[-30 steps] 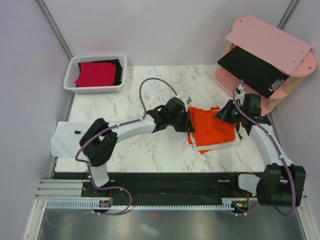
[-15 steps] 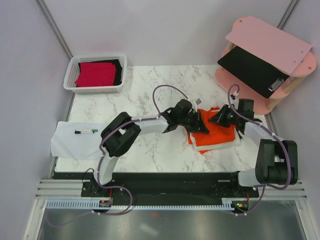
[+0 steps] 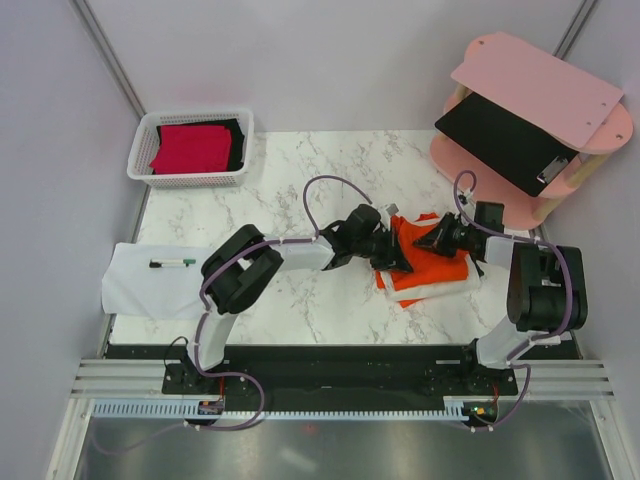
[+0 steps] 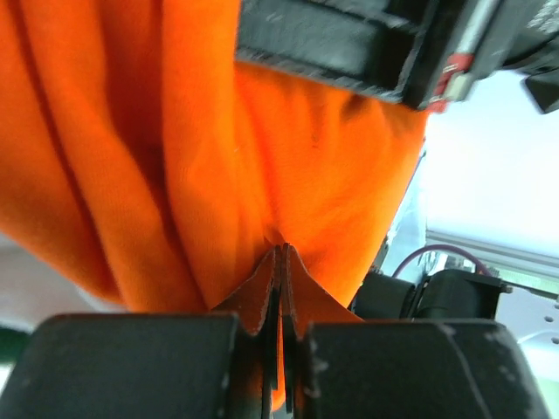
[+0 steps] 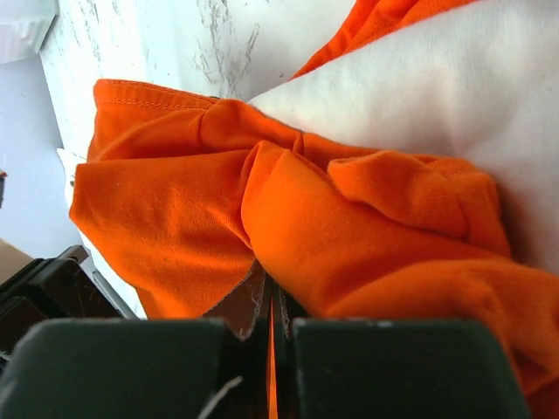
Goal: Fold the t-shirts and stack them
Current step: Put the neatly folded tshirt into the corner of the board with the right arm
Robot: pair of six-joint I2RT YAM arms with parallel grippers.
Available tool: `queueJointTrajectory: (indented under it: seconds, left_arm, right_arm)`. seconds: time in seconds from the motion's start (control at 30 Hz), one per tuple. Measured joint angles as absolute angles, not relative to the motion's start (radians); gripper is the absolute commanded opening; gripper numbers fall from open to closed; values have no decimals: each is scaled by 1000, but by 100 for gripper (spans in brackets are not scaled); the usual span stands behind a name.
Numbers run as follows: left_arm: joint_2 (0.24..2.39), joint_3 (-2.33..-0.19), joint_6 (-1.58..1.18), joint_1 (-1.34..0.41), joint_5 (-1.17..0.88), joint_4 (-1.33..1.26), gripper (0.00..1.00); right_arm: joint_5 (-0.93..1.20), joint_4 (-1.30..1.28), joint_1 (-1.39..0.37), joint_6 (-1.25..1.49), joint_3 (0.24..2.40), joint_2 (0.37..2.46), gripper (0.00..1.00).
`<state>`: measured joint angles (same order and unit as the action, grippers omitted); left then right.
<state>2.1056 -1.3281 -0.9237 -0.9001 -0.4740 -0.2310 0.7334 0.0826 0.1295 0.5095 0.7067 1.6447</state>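
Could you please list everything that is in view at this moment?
table: one, white marble
orange t-shirt: one, bunched, centre-right
white underlay: one, beneath it
basket: one, white, far left
crimson t-shirt: one, folded, in basket
black t-shirt: one, in basket, right of crimson
shelf: one, pink, far right
clipboard: one, black, shelf's lower tier
white sheet: one, near left
pen: one, white and green, on that sheet
left fingers: black, shut on orange t-shirt
right fingers: black, likewise

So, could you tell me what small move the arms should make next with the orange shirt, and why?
Probably raise both pinched folds a little, together, to pull the bright orange cloth t-shirt taut before laying it over. Both pairs of jaws are shut on it, and it lies bunched and wrinkled, not yet folded.
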Motion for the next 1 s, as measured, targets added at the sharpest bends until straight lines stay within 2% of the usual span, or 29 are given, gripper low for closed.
queueJointTrajectory:
  seconds: [0.17,0.4,0.53,0.63,0.83,1.0]
  left_arm:
    - [2052,-1315,-862,-901,-439,-123,2]
    - [1785,-1295,-734,-883,-318,111,2]
    - [1678,-1299,-692,-847,-260,144,2]
    - [1709,-1340,-679,-831,-245,159,2]
    - [1953,-1497,-679,-827,-279,175,2]
    - [2066,-1551,-685,-826,-305,191,2]
  right_arm:
    - [715,30,123,501,711,1560,0]
    - [670,-92,65,467,857,1333,0]
    - [672,-91,54,477,822,1260,0]
    - [665,-100,54,488,732,1230,0]
    - [648,-163,54,501,551,1147,0]
    - [647,-172,54,499,516,1106,0]
